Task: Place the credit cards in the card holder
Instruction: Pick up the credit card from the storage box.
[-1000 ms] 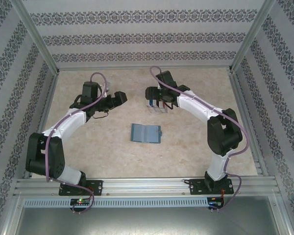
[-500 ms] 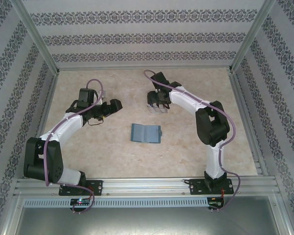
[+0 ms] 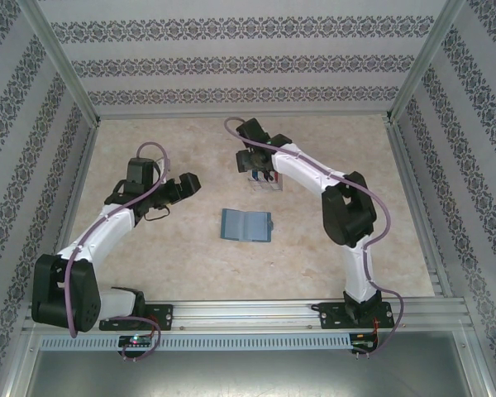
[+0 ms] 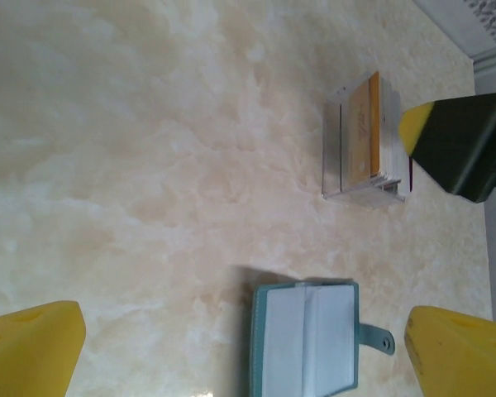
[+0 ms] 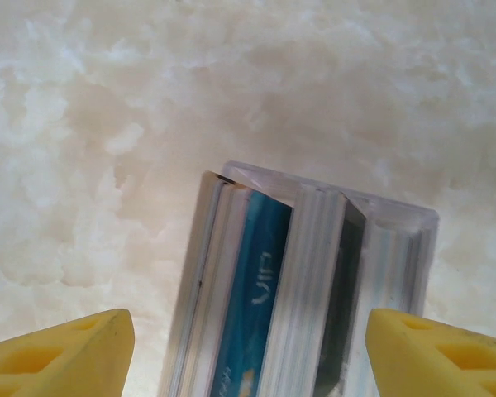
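Credit cards (image 4: pixel 370 128) stood on edge in a clear slotted rack (image 5: pixel 314 240) toward the far middle of the surface (image 3: pixel 190 256). They were well apart from the card holder (image 3: pixel 245 225), which lay opened flat nearer the arm bases with its pale inner pockets facing up (its strap tab stuck out to one side). The right pincer (image 5: pixel 250 331) hung directly over the rack, its yellow fingers (image 5: pixel 58 351) spread wide, the left one beside it and the right one over its right-hand slot, and gripping nothing. The left pincer (image 3: pixel 190 182) was likewise spread wide and empty, poised above the surface to the left of the holder.

The step in hand looked to be drawing one card out of the rack. As the fingers stood, they spanned only part of the rack, so closing from there would probably have caught its walls rather than a card. A better approach would have been to narrow the gap first and centre on a single exposed top edge; the blue card (image 5: pixel 252 318) in the near slot seemed a fair candidate. The pads should then pinch the card's flat faces.

The card was thin and slick, so a firm grip well down on the exposed edge would have helped. The pull needed to run straight along the slot, since the rack looked light enough to tip or drag (nothing visibly anchored it). The free left pincer was well placed to steady the holder for the insertion.
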Motion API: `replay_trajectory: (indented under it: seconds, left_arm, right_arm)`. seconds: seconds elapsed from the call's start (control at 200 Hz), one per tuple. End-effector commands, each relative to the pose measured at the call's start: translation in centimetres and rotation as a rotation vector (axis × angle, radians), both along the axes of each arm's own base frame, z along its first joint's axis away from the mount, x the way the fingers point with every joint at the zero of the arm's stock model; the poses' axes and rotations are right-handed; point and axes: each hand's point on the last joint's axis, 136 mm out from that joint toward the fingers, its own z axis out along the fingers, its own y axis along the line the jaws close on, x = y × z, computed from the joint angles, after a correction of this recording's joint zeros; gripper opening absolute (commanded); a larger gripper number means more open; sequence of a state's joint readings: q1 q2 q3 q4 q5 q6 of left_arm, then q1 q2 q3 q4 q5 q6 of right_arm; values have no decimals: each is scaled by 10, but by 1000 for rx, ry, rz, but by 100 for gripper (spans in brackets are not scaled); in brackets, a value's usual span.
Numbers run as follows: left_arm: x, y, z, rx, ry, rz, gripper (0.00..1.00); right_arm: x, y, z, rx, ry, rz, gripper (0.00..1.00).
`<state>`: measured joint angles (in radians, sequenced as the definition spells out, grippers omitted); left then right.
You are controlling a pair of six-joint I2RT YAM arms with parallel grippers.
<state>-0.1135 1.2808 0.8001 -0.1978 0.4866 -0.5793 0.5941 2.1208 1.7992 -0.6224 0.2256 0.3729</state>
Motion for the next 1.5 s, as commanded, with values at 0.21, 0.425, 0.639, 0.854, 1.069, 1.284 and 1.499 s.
replay_trajectory:
  seconds: [0.21, 0.425, 0.639, 0.854, 1.069, 1.284, 1.499]
  left_arm:
    - [-2, 10, -6, 6, -6, 63, 100]
    - [-4, 9, -3, 6, -11, 46, 100]
    - [-3, -2, -1, 14, -28, -52, 100]
    - [-7, -4, -1, 19, -31, -76, 100]
    - [-10, -4, -11, -16, -20, -51, 100]
    - [-11, -4, -12, -16, -11, -52, 100]
    - [-15, -5, -15, -21, -2, -58, 100]
  right_arm:
    - [0, -36, -20, -254, 14, -52, 76]
    - [-8, -51, 13, -287, -67, -55, 76]
    - [-1, -72, 9, -312, -37, -18, 76]
    - [-2, -79, -6, -282, 34, 37, 76]
    - [-12, -68, -13, -226, 102, 101, 77]
    - [-16, -88, -28, -277, 179, 33, 79]
    - [-14, -100, -21, -339, 149, 6, 78]
